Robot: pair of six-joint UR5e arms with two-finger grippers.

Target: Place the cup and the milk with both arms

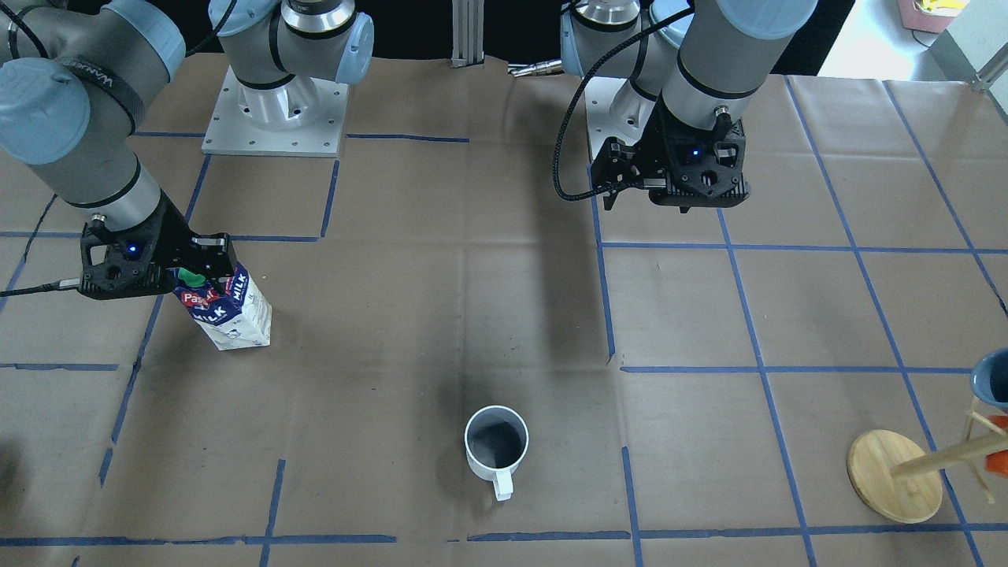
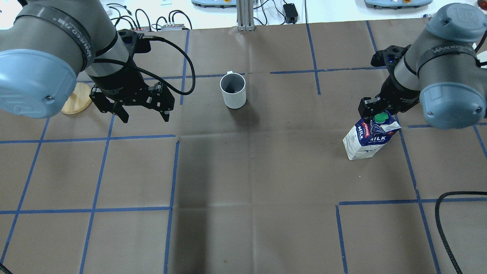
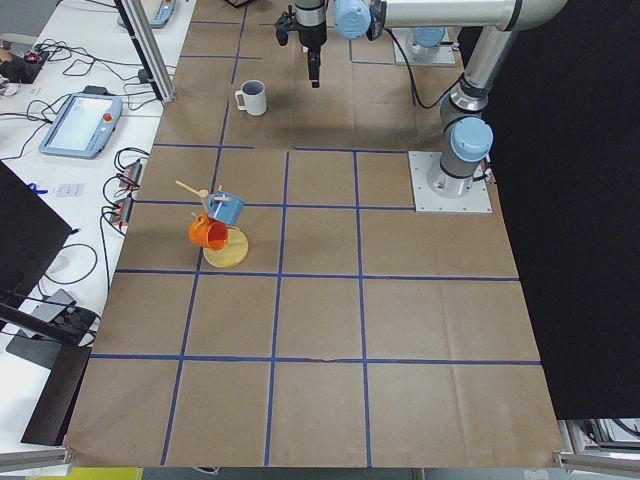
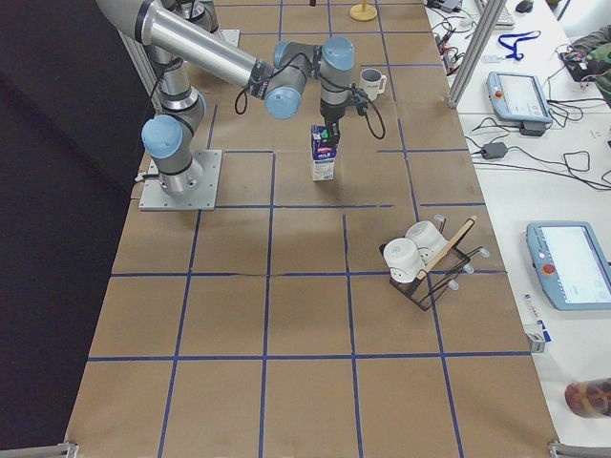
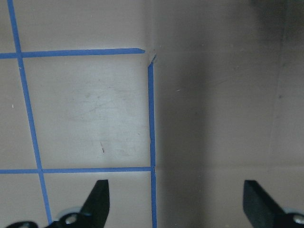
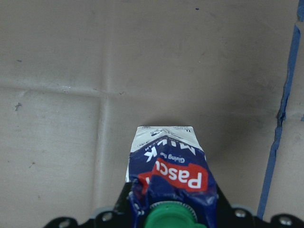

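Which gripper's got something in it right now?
The right gripper: it is shut on the top of the milk. The left gripper hangs open, holding nothing, away from the cup.

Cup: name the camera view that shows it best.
Exterior front-facing: the cup sits close and unblocked, with rim, dark inside and handle all visible. Overhead nearly hides the handle behind it. Both side views show it small. Wrist views miss it.

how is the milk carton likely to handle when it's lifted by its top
The milk is tall on a narrow base, so it would probably tip if nudged high up. Its gable looks creased where the right gripper pinches it, so the paperboard likely gives and the carton may swing. Weight: cannot tell how full it is.
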